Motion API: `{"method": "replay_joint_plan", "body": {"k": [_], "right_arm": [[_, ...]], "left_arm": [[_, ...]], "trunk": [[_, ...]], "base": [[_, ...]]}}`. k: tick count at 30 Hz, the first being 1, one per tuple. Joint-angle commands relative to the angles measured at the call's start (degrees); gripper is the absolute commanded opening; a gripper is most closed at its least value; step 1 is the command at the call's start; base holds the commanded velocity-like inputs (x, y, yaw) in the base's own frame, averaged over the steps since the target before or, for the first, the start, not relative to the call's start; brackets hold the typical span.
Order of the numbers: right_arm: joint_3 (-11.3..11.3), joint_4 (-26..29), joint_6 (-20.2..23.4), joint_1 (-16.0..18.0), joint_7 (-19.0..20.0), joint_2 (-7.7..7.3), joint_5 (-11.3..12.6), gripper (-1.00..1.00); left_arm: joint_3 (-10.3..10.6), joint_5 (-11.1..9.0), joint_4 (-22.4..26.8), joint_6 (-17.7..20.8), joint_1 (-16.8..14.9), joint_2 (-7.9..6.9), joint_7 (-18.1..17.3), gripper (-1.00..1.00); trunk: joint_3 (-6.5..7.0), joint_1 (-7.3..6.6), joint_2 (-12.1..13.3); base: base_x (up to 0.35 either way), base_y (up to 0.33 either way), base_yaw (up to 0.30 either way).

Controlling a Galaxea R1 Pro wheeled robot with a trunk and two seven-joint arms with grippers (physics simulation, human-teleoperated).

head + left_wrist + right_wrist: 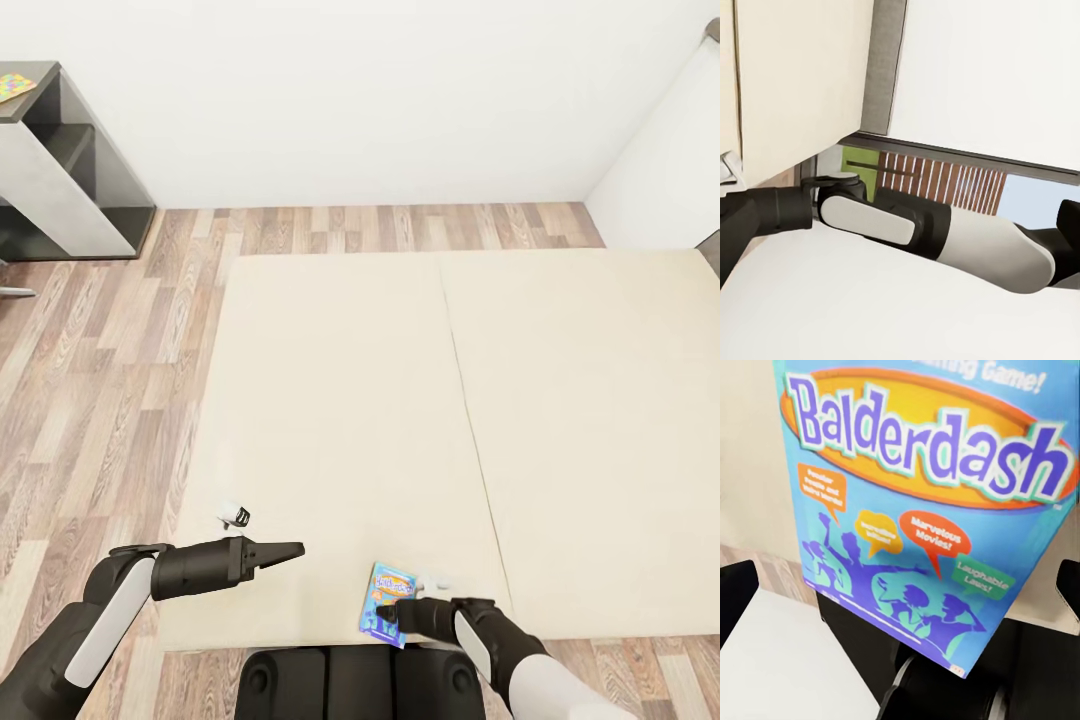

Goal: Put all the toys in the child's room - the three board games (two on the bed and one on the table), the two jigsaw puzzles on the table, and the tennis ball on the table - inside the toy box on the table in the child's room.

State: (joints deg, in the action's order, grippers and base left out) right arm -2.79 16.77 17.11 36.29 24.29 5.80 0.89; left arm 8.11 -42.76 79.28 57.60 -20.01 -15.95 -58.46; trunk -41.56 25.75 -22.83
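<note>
Balderdash board game (pixel 388 603) lies at the bed's (pixel 340 400) near edge just before the right gripper (pixel 385 609), whose fingers are spread on either side (no grip yet), while the left gripper (pixel 292 550), state unclear, hovers free, so boxing seems barely begun.
</note>
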Motion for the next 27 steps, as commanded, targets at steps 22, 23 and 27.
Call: {"method": "replay_joint_plan", "body": {"k": [22, 23, 27], "right_arm": [[-0.3, 0.1, -0.5, 0.1, 0.2, -0.05, 0.1, 1.00], [-0.3, 0.1, -0.5, 0.1, 0.2, -0.03, 0.1, 1.00], [-0.3, 0.1, -0.5, 0.1, 0.2, -0.01, 0.1, 1.00]], "left_arm": [[0.0, -0.1, -0.8, 0.2, 0.0, -0.06, -0.1, 1.00], [0.0, -0.1, -0.8, 0.2, 0.0, -0.06, -0.1, 1.00], [0.0, -0.1, -0.8, 0.2, 0.0, -0.07, -0.1, 1.00]], "trunk": [[-0.06, 0.03, -0.1], [-0.06, 0.03, -0.1], [-0.06, 0.03, -0.1]], "base": [[0.000, 0.000, 0.000], [0.000, 0.000, 0.000], [0.000, 0.000, 0.000]]}}
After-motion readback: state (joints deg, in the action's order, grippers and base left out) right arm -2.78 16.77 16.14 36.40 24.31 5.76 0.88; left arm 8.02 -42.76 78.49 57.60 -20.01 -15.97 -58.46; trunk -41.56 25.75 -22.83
